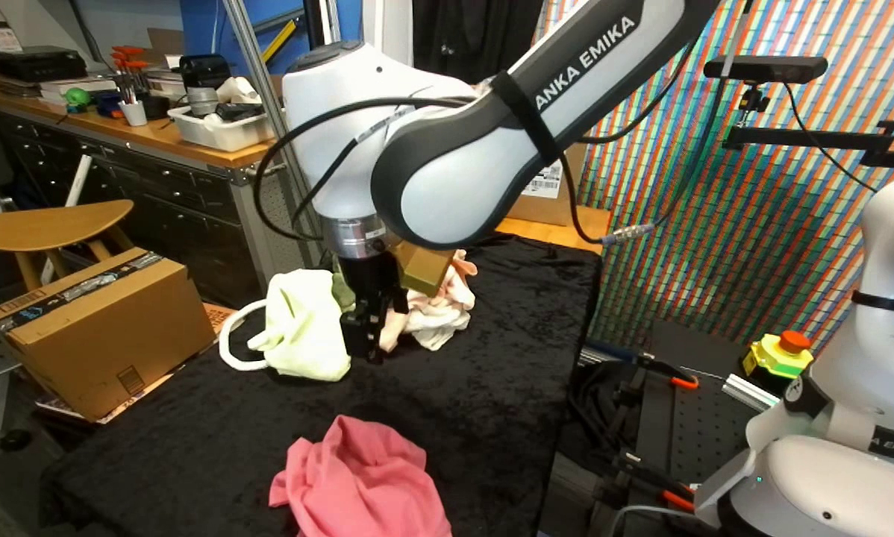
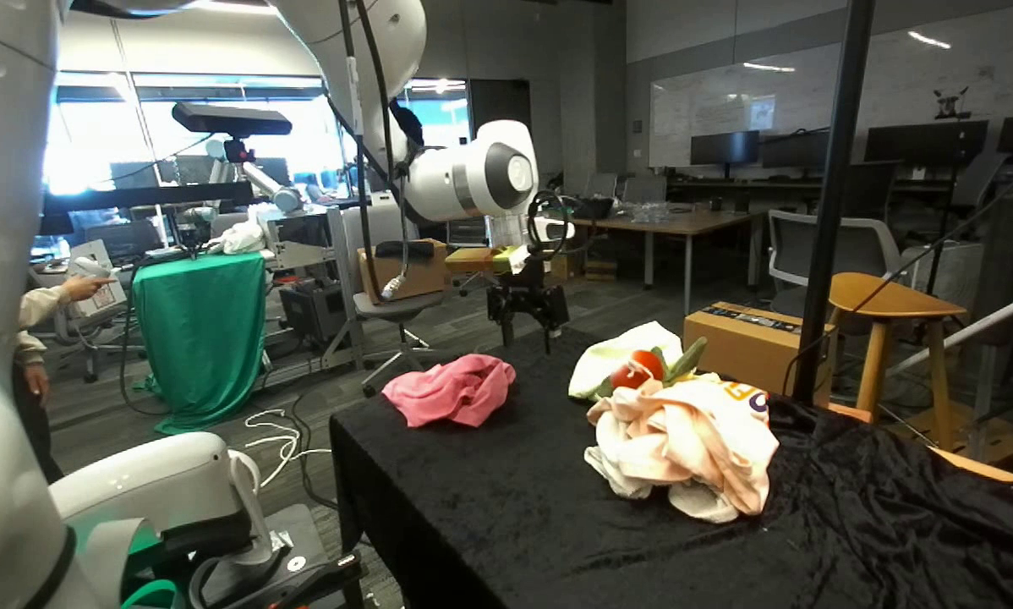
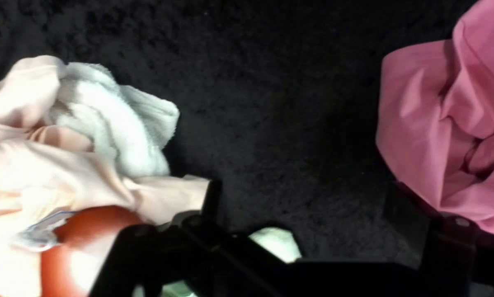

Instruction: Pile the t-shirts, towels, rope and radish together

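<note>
My gripper [image 1: 378,337] hangs over the black table with its jaws wide apart and nothing between them. In the wrist view, a pink cloth [image 3: 428,123] lies beyond the right finger. A heap sits on the left: a peach cloth [image 3: 53,169], a white towel [image 3: 127,128] and the red radish [image 3: 92,247]. In an exterior view the radish [image 2: 637,369] rests on the heap, among green leafy pieces. A pale yellow-green cloth [image 1: 305,328] adjoins the heap, with the white rope [image 1: 229,339] looping out beside it. The pink cloth [image 2: 456,391] is bunched up apart from the heap.
The black-covered table [image 1: 492,418] ends near the pink cloth. A cardboard box [image 1: 104,328] stands off its far side. A dark upright pole [image 2: 832,211] rises beyond the heap. Another white arm [image 1: 842,462] and a red-topped stop button [image 1: 779,354] are off the table.
</note>
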Controlling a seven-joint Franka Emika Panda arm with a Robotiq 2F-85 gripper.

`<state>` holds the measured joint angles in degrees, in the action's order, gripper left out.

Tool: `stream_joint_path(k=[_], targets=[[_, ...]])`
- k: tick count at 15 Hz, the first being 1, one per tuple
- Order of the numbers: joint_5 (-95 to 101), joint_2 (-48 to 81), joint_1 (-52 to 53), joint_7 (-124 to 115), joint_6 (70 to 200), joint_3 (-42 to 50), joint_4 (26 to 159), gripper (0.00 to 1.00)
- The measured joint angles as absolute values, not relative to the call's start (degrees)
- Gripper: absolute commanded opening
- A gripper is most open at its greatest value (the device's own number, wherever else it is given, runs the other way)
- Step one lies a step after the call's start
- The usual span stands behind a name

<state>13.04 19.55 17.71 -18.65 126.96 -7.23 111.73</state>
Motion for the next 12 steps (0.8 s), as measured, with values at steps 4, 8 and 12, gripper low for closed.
stream_joint_path(k=[4, 8, 12], targets=[[13.09, 22.31, 21.07, -22.23, 128.59, -8.53, 111.98, 1.00], [12.91, 24.46, 23.37, -25.45, 130.56, -9.07, 111.81, 1.00], [12.91, 26.40, 24.87, -28.13, 134.12, -9.00, 111.38, 1.00]])
